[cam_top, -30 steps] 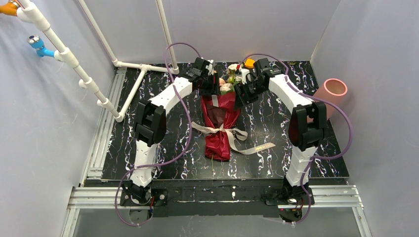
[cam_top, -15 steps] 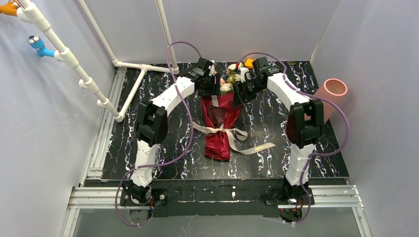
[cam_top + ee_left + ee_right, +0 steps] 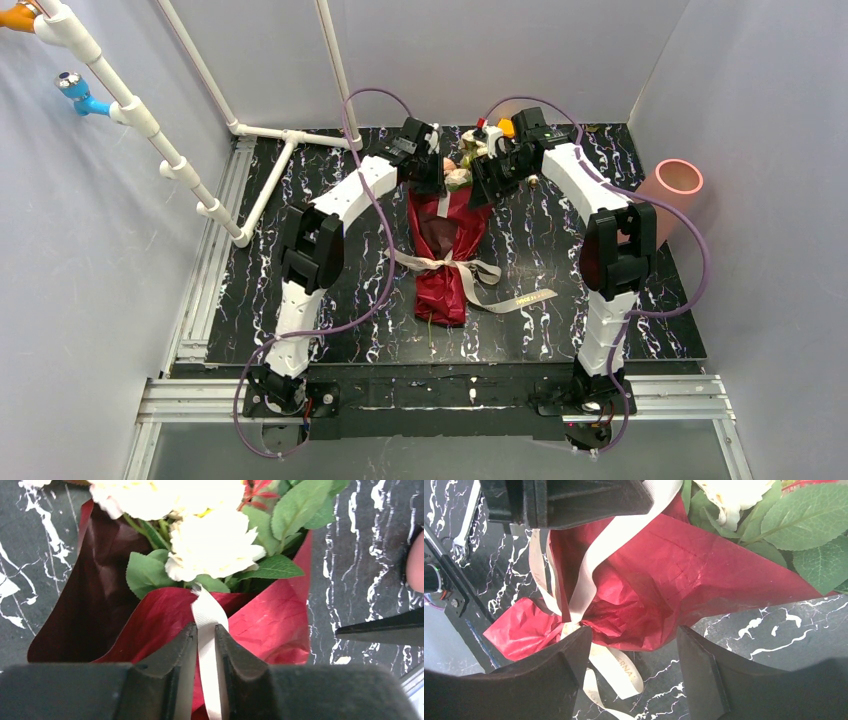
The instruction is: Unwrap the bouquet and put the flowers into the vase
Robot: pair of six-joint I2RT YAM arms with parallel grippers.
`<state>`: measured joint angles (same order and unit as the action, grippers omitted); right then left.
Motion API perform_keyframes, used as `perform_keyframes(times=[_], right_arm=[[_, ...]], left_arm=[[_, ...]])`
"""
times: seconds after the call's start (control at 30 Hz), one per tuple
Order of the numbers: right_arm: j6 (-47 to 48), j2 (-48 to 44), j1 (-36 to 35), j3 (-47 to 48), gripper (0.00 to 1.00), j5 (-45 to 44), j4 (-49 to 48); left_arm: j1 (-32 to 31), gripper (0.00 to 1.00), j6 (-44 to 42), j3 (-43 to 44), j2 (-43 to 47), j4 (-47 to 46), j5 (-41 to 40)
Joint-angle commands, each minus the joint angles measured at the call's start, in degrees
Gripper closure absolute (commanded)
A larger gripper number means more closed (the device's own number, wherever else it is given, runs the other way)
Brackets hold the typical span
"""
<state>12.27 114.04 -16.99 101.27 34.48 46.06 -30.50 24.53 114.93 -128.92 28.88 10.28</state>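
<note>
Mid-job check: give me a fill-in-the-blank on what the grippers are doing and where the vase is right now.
1. The left gripper pinches a strand of the beige ____.
2. The right gripper hangs ____ above the red wrapping.
3. On the table, the vase stands at the ____ edge.
Missing words: ribbon; open; right.

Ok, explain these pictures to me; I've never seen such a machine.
Two robot arms, bolted at the near edge of a table, each end in a two-finger gripper. The wide picture looks down from above and behind; the two close-ups come from wrist cameras. On the table lies a bouquet: cream flowers in dark red paper, tied with beige ribbon. A pink vase is at the far right. The left gripper pinches a ribbon strand; the right gripper hangs open over the paper, holding nothing.
</note>
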Motion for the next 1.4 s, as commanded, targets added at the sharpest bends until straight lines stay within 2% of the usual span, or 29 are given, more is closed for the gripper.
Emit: perform_keyframes(times=[0.0,0.07,0.13,0.3,0.33,0.7,0.77,0.87,0.97,1.0,1.03,1.07,1.1,1.13,1.2,1.27,1.37], right_arm=[[0.71,-0.13,0.07,2.44,0.28,1.12,0.25],[0.86,-0.46,0.03,2.29,0.27,1.73,0.2],[1.17,-1.03,0.03,1.74,0.25,2.77,-0.14],[-1.44,-4.11,0.04,-4.74,0.19,6.23,-7.05],[-6.27,-5.41,-0.18,-8.78,0.18,6.82,-14.31],[-16.75,-4.89,-1.76,-12.21,0.2,12.21,-27.61],[-17.95,-5.29,-2.06,-13.57,0.26,12.39,-29.97],[-19.08,-5.14,-2.17,-13.75,0.5,13.09,-31.33],[-17.61,-5.33,-2.08,-12.46,0.73,14.13,-27.78],[-16.99,-5.67,-2.01,-12.27,0.8,14.29,-26.43],[-16.68,-6.23,-1.99,-12.35,0.85,14.42,-25.47],[-16.59,-6.83,-1.95,-12.79,0.9,14.64,-25.12],[-16.56,-7.62,-1.93,-13.44,0.94,14.63,-25.14],[-16.62,-8.42,-1.95,-14.15,0.99,14.45,-25.38],[-17.89,-9.85,-1.94,-15.48,0.99,13.66,-26.95],[-19.68,-10.62,-1.92,-16.19,0.99,13.24,-28.46],[-22.4,-11.3,-1.99,-16.43,0.99,13.38,-30.12]], left_arm=[[-0.09,0.85,-0.02,-0.63,7.59,-5.46,3.54],[-0.17,0.9,0.05,-3.69,10.32,-9.47,5.31],[-0.18,1.0,0.62,-4.64,11.84,-11.37,7.65],[-0.17,1.0,4.39,-6.68,13.9,-15.24,14.15],[-0.17,1.0,6.22,-9.14,15.25,-17.75,15.38],[-0.09,1.0,7.33,-10.94,16.77,-19.02,16.92],[-0.05,1.0,7.81,-10.99,16.87,-19.43,17.3],[0.12,1.0,8.56,-11.03,17.11,-19.45,17.5],[1.38,1.0,9.35,-11.87,17.77,-19.04,17.62],[2.12,0.95,9.31,-13.01,18.32,-19.27,17.65],[3.05,0.78,9.03,-14.44,19.08,-19.93,17.81],[3.93,0.56,8.51,-16.36,20.18,-20.95,17.88],[5.33,0.45,7.9,-18.59,21.52,-22.3,18.15],[6.38,0.4,7.3,-20.8,22.79,-23.7,18.79],[8.35,0.34,5.31,-26.16,26.14,-27.4,20.73],[9.29,0.32,0.61,-31.94,30.01,-31.29,22.97],[9.13,0.33,-8.09,-37.81,35.35,-31.52,27.31]])
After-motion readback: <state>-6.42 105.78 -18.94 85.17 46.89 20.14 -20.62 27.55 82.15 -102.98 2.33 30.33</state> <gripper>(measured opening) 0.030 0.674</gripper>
